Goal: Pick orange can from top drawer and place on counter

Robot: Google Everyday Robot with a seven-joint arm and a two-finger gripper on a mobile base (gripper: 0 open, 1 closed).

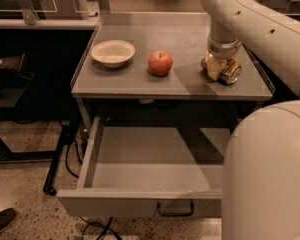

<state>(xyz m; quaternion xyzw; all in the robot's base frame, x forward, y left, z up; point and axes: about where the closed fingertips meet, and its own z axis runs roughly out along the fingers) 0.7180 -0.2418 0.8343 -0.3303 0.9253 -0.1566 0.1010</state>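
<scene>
Arm (250,19) reaches in from upper R of view, down onto R end of counter (190,34), prob. because that's the bare patch w/ room for a drop-off. Top drawer (155,159) stands wide open below, visible floor bare, so pick part looks done. Bowl (113,52) sits toward counter's L end, apple (160,62) mid, both well apart from the work spot. Orange can (231,73) rests on counter near R edge, tilted, silvery end toward camera. Gripper (219,65) sits right on the can from above; can't tell if clamped or released. Judgement: placing step, nearly finished.
</scene>
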